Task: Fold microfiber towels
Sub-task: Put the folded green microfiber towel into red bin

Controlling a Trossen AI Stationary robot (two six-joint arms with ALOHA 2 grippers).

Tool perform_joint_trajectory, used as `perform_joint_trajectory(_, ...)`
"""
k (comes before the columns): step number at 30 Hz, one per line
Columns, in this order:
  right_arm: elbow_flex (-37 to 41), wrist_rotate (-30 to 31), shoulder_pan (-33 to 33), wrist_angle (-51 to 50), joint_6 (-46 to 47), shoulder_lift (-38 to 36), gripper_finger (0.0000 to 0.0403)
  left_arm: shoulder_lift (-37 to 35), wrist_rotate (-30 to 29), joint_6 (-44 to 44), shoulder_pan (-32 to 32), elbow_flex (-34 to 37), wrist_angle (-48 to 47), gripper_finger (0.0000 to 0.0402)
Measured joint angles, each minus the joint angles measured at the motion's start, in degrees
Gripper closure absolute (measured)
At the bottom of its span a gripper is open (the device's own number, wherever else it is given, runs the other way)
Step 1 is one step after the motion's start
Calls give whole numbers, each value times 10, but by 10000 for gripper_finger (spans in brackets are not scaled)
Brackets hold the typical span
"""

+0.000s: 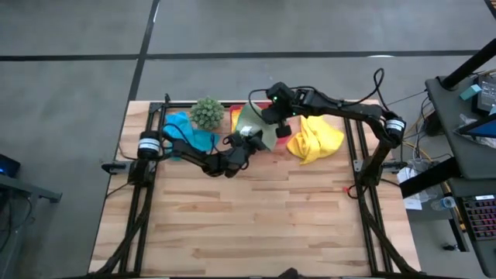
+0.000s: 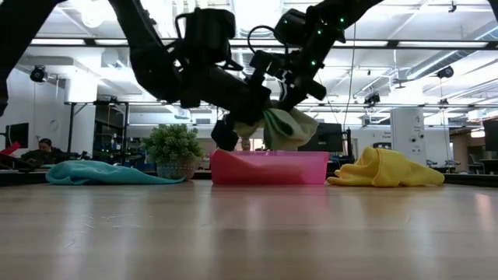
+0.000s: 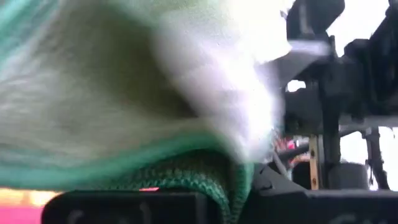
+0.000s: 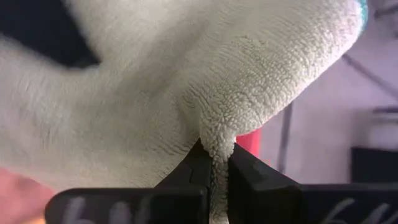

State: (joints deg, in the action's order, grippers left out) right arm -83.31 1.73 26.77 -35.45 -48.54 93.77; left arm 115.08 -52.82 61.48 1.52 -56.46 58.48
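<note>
The light green towel is held in the air above the pink tray at the far edge of the table, gripped from both sides. The right gripper is clenched on a pinched ridge of its pile, as the right wrist view shows plainly. The left gripper is closed too, and in the left wrist view the same cloth, with its green stitched hem, is seen lying right over the fingers, so it is judged to be grasped there as well. In the low view the towel hangs as a loose bunch between the two arms, not as a flat folded shape.

Little of the task can be counted as done. A yellow towel lies crumpled just beside the tray on the right-arm side, and a teal towel is spread loosely on the left-arm side, next to the small plant. Neither is folded. No neat folded stack can be seen anywhere on the table. Whether other towels rest inside the tray cannot be told.

What is left, then, is judged to be nearly everything: the green towel has to be laid out and folded, then the others.
</note>
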Motion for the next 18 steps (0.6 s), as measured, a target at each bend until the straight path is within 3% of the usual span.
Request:
perform_joint_trajectory(12,1,-2,10,48,-98,6,391,7,0,12,15,-34,-10,390)
perform_joint_trajectory(18,1,5,17,71,-145,46,391,7,-1,23,15,-33,-12,373)
